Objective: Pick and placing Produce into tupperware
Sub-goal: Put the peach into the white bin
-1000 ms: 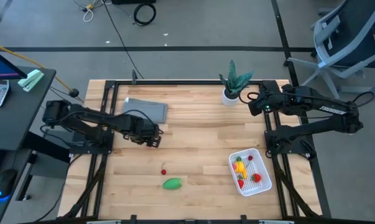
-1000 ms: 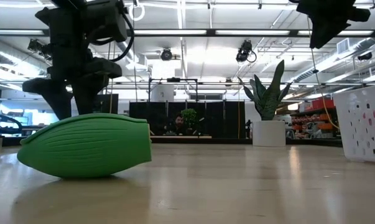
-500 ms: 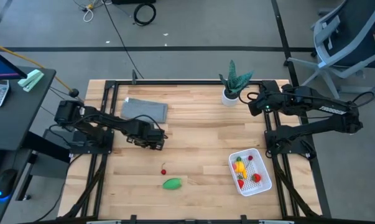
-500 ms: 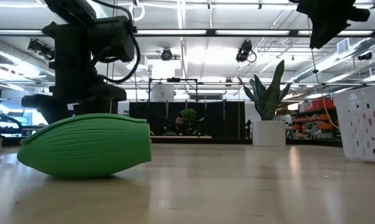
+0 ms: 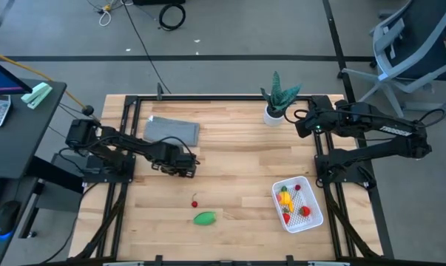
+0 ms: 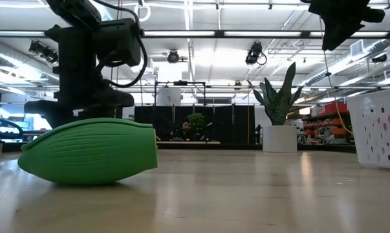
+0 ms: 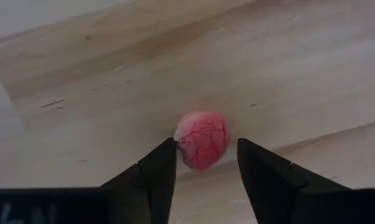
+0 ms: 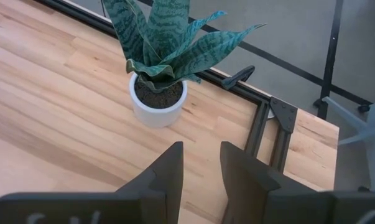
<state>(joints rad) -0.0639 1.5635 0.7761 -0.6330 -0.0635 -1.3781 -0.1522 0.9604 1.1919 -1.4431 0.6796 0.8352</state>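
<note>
The pale plank desk [image 5: 230,140] fills the overhead view, with a grey folded cloth [image 5: 172,130] at about ten o'clock and a spiky plant [image 5: 276,100] in a white pot near one o'clock. The white perforated basket [image 5: 314,216] sits at four o'clock, holding yellow, orange and red pieces. The ribbed green oval [image 5: 204,218] lies at six o'clock, long axis running nine to three; the table-level view shows its tapered tip [image 6: 28,155] and lengthwise grooves, which the overhead view cannot. A tiny red piece [image 5: 194,203] lies just beyond it. Only the left wrist camera shows a pink, veined, rounded piece [image 7: 203,139] resting on the wood between the left pincer [image 7: 203,163] fingers, one touching it, the other slightly clear, so nothing is gripped. The right pincer [image 8: 201,163] hangs by the plant, fingers narrowly parted and empty.
</note>
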